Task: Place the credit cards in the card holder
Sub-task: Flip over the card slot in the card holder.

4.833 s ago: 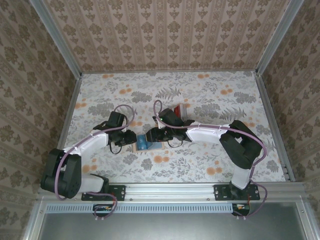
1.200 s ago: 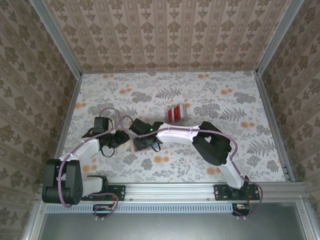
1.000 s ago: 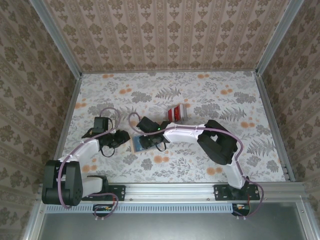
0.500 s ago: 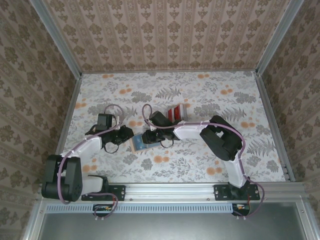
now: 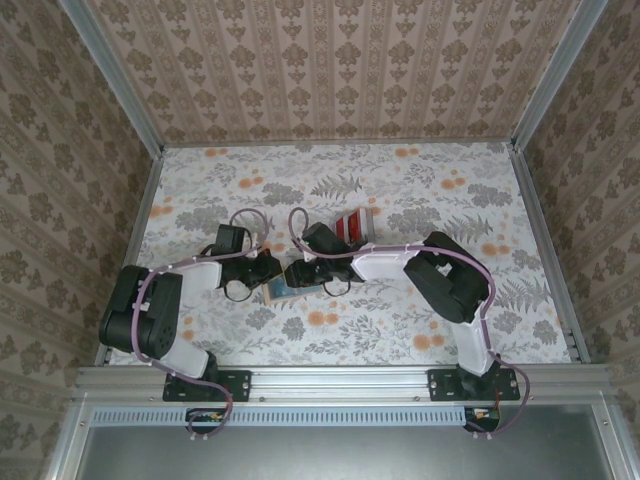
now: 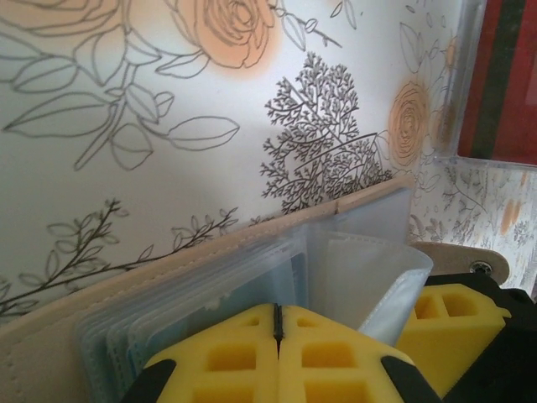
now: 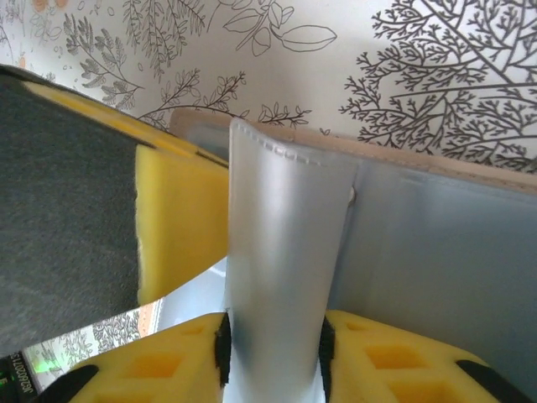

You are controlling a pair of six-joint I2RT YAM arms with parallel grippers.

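At mid-table, card holder [image 5: 283,291] half-hidden by jaws: right part open around sleeve [image 7: 281,252], left together.

You have one camera high above and behind the arm bases [image 5: 215,385]. It looks down from far away, so the left gripper [image 5: 264,270] and the right gripper [image 5: 301,276] look small. Each wrist camera sits just behind its own fingers [image 6: 235,357] and looks forward past the tips, very close. All three views share the card holder [image 5: 284,291], right in front of both grippers' fingertips. Each wrist view also catches the other gripper's yellow pad [image 7: 180,227] beside it.
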